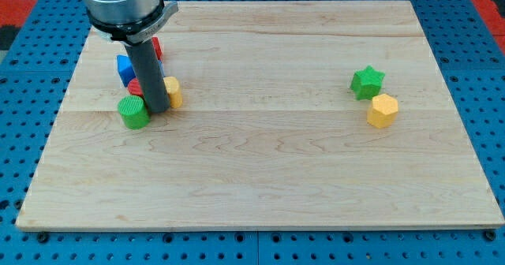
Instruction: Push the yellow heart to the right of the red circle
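My tip point(156, 110) rests on the board at the view's left. The yellow heart point(173, 91) shows just right of the rod, partly hidden by it and touching or nearly touching it. The red circle point(136, 87) peeks out just left of the rod, mostly hidden. A green cylinder point(133, 112) stands right beside the tip on its left. A blue block point(125, 68) sits behind the red circle, and another red block point(157, 48) shows behind the rod higher up.
A green star point(368, 82) and a yellow hexagon point(383, 110) sit close together at the view's right. The wooden board point(260, 178) lies on a blue pegboard surface. The arm's grey body hangs over the board's top left.
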Tool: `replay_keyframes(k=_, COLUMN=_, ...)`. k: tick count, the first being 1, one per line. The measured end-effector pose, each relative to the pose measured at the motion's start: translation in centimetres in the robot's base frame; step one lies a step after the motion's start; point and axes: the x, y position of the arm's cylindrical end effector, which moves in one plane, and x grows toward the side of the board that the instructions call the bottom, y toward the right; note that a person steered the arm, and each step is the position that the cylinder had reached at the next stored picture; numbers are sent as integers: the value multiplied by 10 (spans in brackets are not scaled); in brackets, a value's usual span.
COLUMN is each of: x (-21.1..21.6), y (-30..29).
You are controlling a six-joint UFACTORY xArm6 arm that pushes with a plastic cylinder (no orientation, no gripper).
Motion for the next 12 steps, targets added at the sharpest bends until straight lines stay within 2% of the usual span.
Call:
replay_keyframes(k=1, x=20, y=38)
replay_keyframes(k=2, x=51, y=120)
replay_keyframes(k=3, x=39, y=151)
replay_keyframes(k=6, x=-96, y=170)
replay_keyframes(k=7, x=-108, y=149)
replay_keyframes(k=8, x=-138, y=78)
replay_keyframes(k=9, x=-156, y=52)
replay_keyframes(k=12, x=-159, y=-23)
